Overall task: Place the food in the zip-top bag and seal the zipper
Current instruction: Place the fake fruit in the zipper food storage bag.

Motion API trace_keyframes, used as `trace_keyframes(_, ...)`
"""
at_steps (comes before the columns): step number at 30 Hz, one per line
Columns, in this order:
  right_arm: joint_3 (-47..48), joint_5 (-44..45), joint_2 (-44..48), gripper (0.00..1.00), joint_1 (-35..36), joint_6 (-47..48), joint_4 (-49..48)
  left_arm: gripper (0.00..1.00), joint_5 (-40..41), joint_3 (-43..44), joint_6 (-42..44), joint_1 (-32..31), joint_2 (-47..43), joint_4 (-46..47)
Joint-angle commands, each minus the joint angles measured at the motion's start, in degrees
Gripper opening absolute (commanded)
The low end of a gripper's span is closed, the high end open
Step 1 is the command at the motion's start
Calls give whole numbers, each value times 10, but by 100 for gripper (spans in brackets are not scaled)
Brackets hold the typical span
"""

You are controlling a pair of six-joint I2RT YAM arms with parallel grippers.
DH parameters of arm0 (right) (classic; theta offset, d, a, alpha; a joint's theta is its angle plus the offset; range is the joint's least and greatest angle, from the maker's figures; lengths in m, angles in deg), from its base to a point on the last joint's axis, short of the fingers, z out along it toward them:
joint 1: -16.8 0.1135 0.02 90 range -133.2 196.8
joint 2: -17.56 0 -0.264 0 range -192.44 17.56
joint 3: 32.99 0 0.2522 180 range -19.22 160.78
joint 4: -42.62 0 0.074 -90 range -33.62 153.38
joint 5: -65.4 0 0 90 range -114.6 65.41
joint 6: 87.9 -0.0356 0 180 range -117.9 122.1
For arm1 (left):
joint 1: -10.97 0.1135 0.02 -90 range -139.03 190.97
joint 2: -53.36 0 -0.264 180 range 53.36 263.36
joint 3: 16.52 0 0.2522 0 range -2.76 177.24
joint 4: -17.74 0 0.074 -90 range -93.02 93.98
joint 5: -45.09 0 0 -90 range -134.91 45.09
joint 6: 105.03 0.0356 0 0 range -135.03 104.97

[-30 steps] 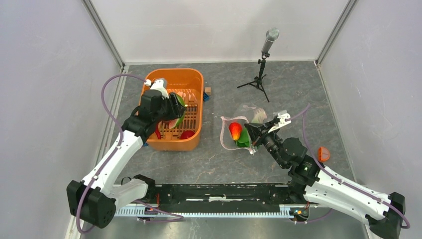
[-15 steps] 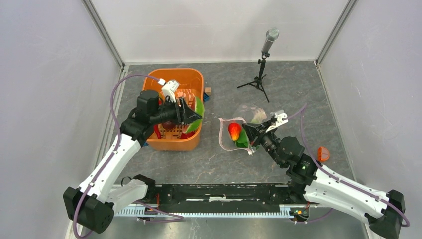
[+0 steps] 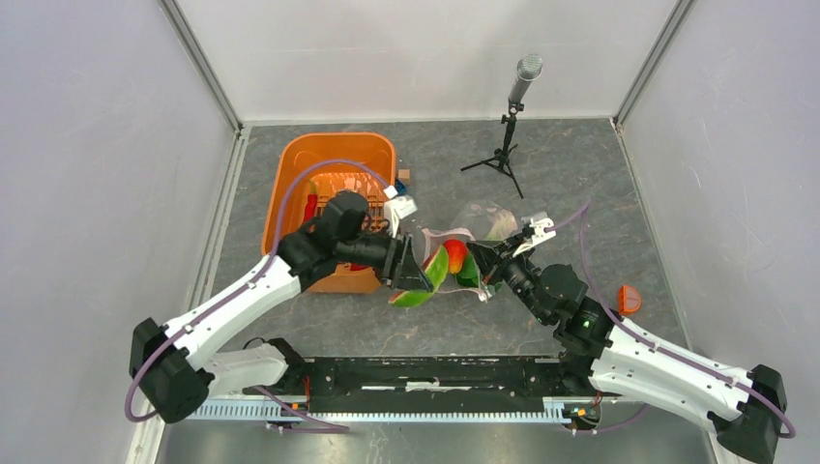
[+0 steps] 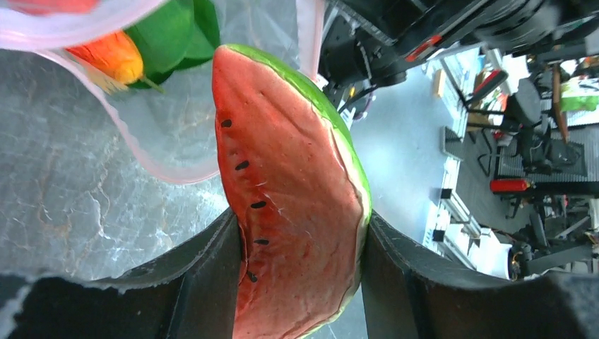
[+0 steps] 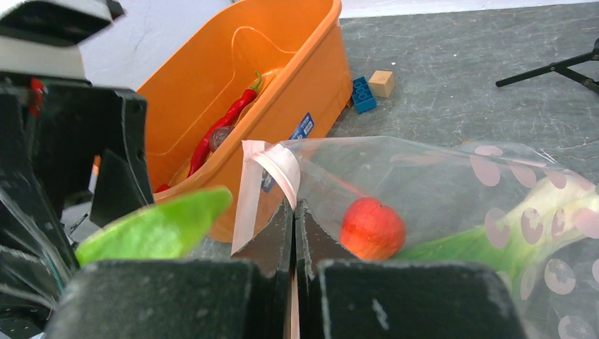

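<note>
My left gripper point(image 3: 414, 275) point(image 4: 299, 244) is shut on the watermelon slice point(image 3: 428, 274) point(image 4: 286, 176) and holds it just left of the zip-top bag's point(image 3: 481, 224) point(image 5: 438, 183) open mouth. My right gripper point(image 3: 489, 261) point(image 5: 294, 215) is shut on the pink zipper strip point(image 3: 433, 257) point(image 5: 277, 164) and holds the mouth edge up. Inside the bag lie a red-orange piece point(image 3: 454, 253) point(image 5: 372, 227) point(image 4: 106, 56) and the green leafy vegetable point(image 3: 471, 272) point(image 5: 463, 244). A red chili point(image 5: 227, 120) and a dark round piece point(image 5: 220, 135) lie in the orange tub.
The orange tub point(image 3: 290, 159) point(image 5: 311, 78) stands left of the bag, close behind my left arm. A blue block point(image 5: 364, 94) and a wooden block point(image 5: 382, 82) lie by its right side. A microphone on a tripod point(image 3: 506, 130) stands behind. A small orange thing point(image 3: 629, 298) lies at the right.
My left arm has lifted the watermelon slice out of the orange tub and swung right and nearer, up to the bag's mouth. My right gripper has kept its hold on the bag.
</note>
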Motion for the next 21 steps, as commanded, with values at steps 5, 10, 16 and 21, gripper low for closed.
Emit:
trace_keyframes(5,6,-32,0,0,0,-3,-44,38,143,74,-13,-55,63,-31)
trace_keyframes(10,12,-72,-10,0,0,11,-47,38,161,138,-15,-62,138,-72)
trace_keyframes(16,10,-111,-6,0,0,31,-54,40,185,192,-36,-71,195,-91)
trace_keyframes(21,2,-129,-9,0,0,30,-58,48,199,211,-81,-72,216,-83)
